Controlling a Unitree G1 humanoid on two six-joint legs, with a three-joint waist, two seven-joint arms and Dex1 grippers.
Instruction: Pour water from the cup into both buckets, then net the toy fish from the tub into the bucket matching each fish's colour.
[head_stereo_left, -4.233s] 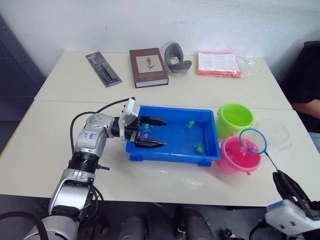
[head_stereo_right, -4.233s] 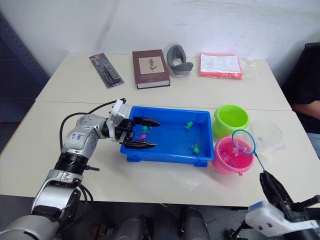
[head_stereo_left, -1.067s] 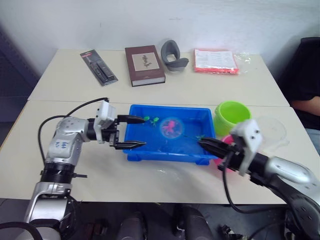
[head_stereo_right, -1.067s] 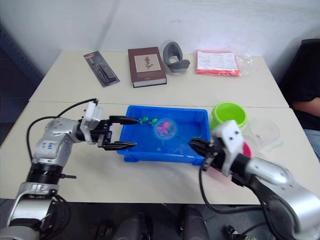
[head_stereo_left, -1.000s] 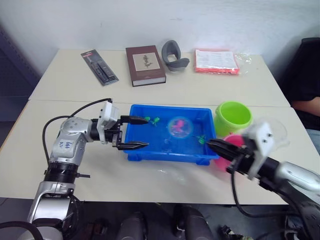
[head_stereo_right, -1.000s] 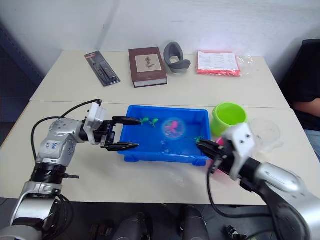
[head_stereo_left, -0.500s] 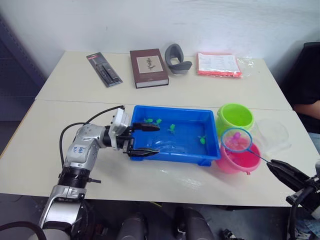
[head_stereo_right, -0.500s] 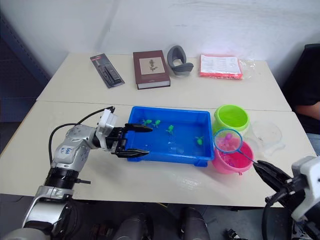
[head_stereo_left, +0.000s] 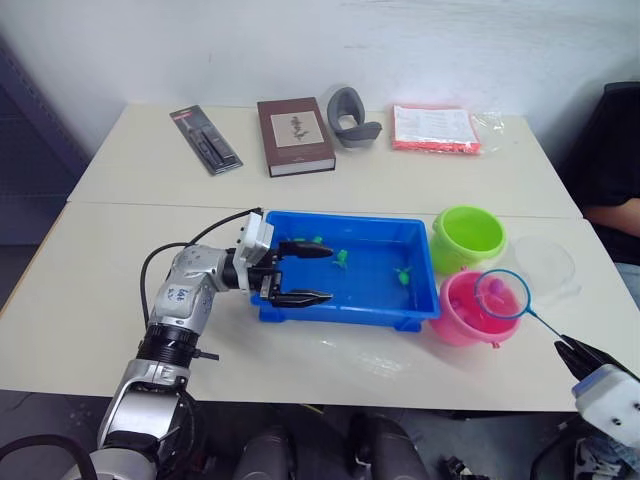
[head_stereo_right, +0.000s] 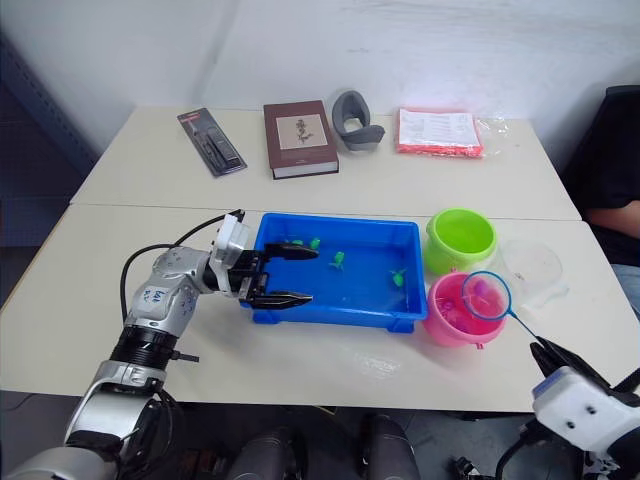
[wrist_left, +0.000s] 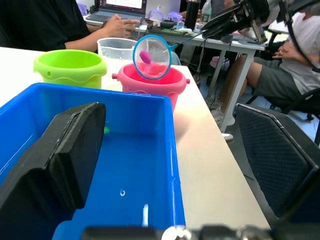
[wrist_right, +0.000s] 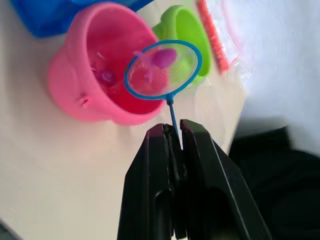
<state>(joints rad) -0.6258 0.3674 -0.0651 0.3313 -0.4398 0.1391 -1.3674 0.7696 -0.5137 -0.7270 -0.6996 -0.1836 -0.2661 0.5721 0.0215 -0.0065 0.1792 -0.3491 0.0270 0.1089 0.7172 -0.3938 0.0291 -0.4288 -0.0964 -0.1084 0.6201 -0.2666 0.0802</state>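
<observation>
One pink fish (wrist_right: 162, 57) in the net (head_stereo_left: 501, 294), poised over the pink bucket (head_stereo_left: 472, 311) at right of frame; right fingers (wrist_right: 172, 131) clamped on the handle. Left fingers (head_stereo_left: 301, 250) apart above the tub's left part. Next: tip net into pink.

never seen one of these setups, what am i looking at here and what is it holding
This is a two-armed robot at a table. Two pictures come from cameras in its head, looking down; the other two come from cameras on its wrists.

On the table sits a blue tub of water with small green toy fish in it. Beside it stand a green bucket, a pink bucket and a clear cup. At the far edge lie a book, a packaged tool, a grey holder and a red packet.

The left gripper is open, its fingers above the left part of the tub. The right gripper pinches the handle of a small net, held over the pink bucket with a pink fish in it.
</observation>
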